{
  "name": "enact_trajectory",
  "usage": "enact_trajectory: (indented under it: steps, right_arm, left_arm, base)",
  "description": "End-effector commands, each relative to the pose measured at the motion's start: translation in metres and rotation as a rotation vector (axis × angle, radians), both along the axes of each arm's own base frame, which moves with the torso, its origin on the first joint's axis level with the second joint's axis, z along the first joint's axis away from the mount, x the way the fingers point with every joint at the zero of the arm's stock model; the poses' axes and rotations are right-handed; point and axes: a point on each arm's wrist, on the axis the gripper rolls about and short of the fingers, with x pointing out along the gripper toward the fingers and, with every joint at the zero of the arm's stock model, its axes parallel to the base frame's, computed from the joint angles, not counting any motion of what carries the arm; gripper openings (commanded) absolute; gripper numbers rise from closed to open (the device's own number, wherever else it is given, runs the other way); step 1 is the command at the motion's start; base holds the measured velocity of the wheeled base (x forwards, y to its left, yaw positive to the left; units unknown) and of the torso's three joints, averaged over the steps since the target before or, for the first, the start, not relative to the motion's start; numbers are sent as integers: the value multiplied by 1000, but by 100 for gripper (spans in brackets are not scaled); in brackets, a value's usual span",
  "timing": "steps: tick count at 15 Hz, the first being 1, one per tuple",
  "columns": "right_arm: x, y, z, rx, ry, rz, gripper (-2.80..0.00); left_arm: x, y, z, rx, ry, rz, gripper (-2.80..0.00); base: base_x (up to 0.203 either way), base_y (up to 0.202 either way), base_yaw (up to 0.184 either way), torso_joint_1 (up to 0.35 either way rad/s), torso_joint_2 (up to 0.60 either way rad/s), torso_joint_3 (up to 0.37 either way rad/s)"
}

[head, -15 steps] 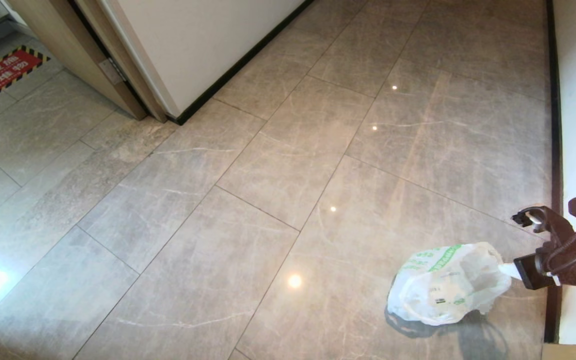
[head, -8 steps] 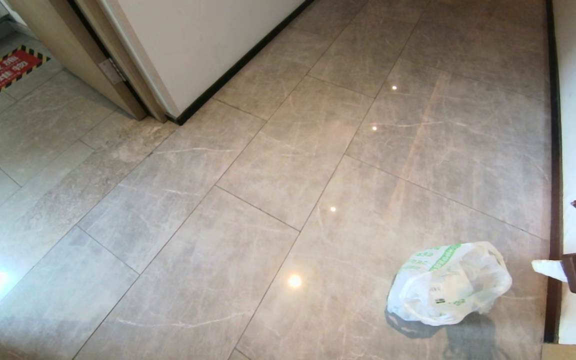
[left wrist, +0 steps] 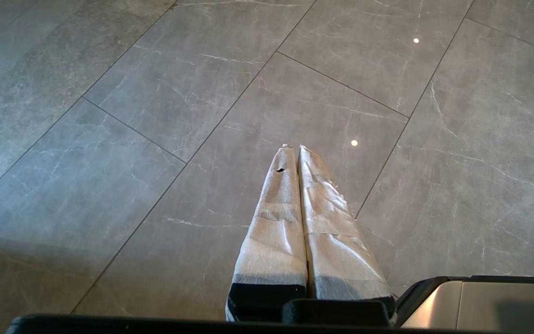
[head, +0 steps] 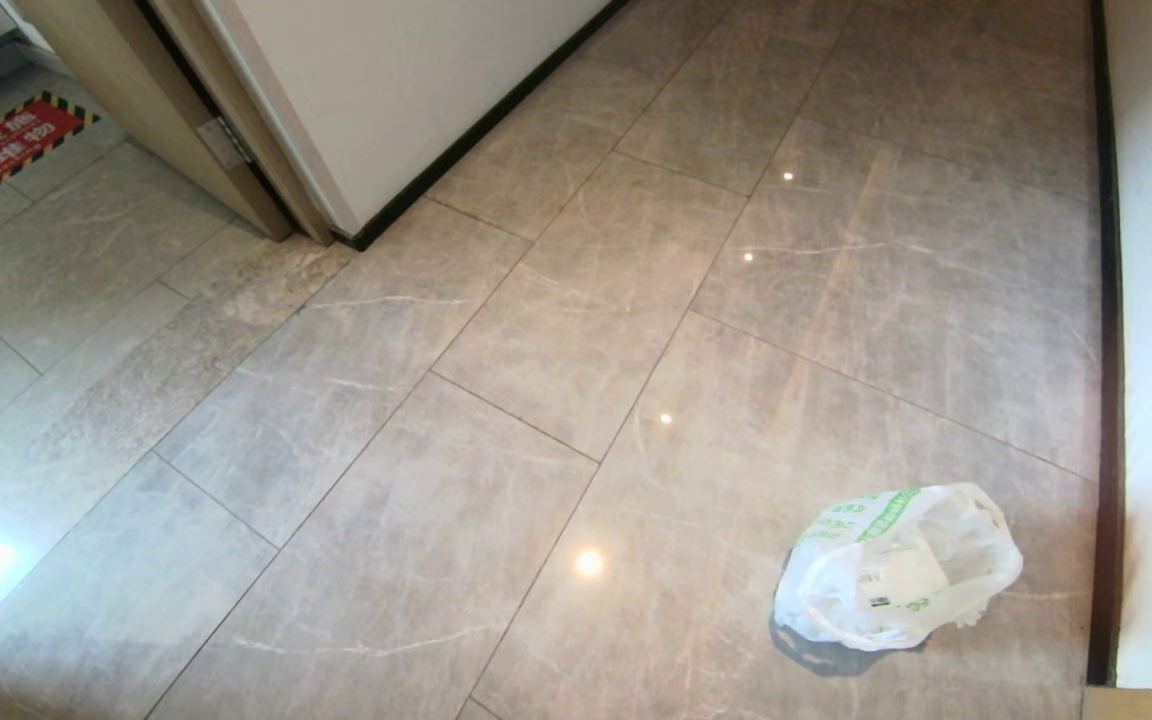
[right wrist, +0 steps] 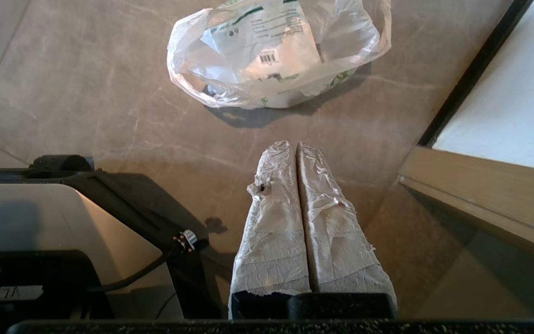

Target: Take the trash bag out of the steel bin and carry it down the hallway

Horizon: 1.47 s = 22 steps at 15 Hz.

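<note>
Glossy beige-grey marble-look tiles of the hallway (head: 556, 330) running from near to far, white walls and black baseboards on both sides. No steel bin in sight. Small translucent white plastic trash bag (head: 896, 568) with green print lying slumped on the floor at near right, close to the right wall, whitish paper showing through. Just short of it, clear of the plastic, right gripper (right wrist: 295, 147) with taped fingers pressed together, empty. Left gripper (left wrist: 293, 149) likewise pressed together over bare tile, idle. Removal and carry apparently done; bag set down, seemingly nothing left but retreat.
</note>
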Motion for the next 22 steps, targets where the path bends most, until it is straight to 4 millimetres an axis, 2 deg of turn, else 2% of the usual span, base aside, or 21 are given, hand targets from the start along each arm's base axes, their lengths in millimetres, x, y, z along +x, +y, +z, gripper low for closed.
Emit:
enact_trajectory:
  steps: [1, 6, 13, 22]
  right_arm:
    - [-38, 4, -32, -2, -193, 40, -280]
    - [-70, 5, -52, 25, -489, 86, -280]
    - [-69, 5, -55, 102, -484, 63, -280]
    - [-69, 5, -55, 104, -483, 61, -280]
  left_arm:
    - [0, 0, 0, 0, -1, 0, -280]
    - [0, 0, 0, 0, 0, 0, -280]
    - [0, 0, 0, 0, -2, 0, -280]
    - [0, 0, 0, 0, -2, 0, -280]
  base:
    - [0, 0, 0, 0, 0, 0]
    - [0, 0, 0, 0, 0, 0]
    - [0, 0, 0, 0, 0, 0]
    - [0, 0, 0, 0, 0, 0]
